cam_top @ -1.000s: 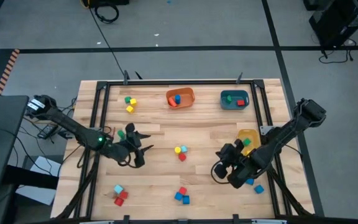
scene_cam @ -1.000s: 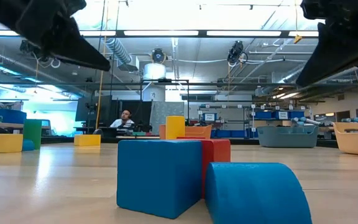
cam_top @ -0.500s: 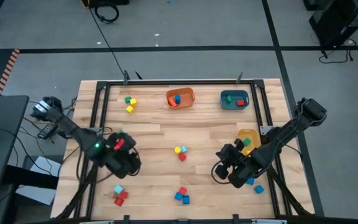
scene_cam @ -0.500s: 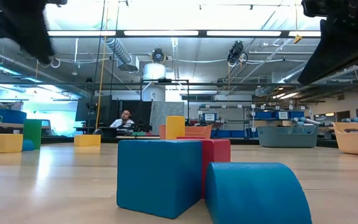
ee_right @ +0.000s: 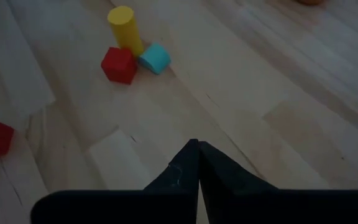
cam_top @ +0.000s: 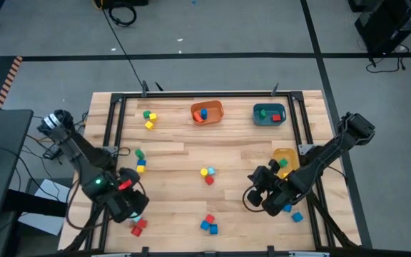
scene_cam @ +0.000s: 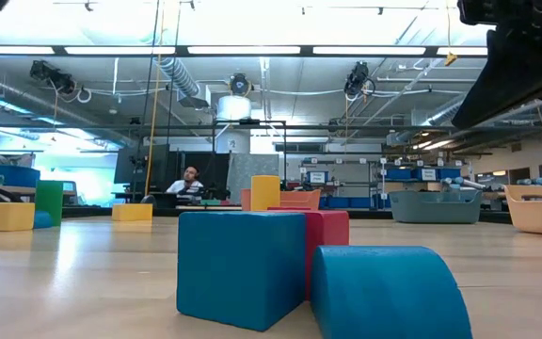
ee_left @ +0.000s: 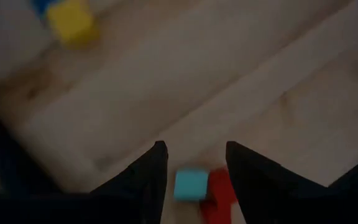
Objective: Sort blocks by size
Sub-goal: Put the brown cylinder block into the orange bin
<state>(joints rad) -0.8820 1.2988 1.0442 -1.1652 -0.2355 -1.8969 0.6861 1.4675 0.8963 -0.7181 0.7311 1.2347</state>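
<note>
Left claw: hovers above the near-left corner of the tabletop; in the left wrist view its fingers stand apart with a gap between them and hold nothing.
Target pair: a light blue cube touching a red block, lying on the wood in line with the gap between the left fingers, just ahead of and below the tips; in the high view the red block shows just beside the claw, toward the near edge.
Deciding relation: the light blue cube lies nearly centred between the left fingers, the red block to one side of it; a descent would likely meet the cube first. The cube has no clear long axis.
Nearer arm: the left, by far.
Right claw: fingers pressed together and empty, held over the near-right part of the tabletop, well apart from the target pair.
Other blocks: scattered in small groups; some already lie in the orange bin and teal bin.
</note>
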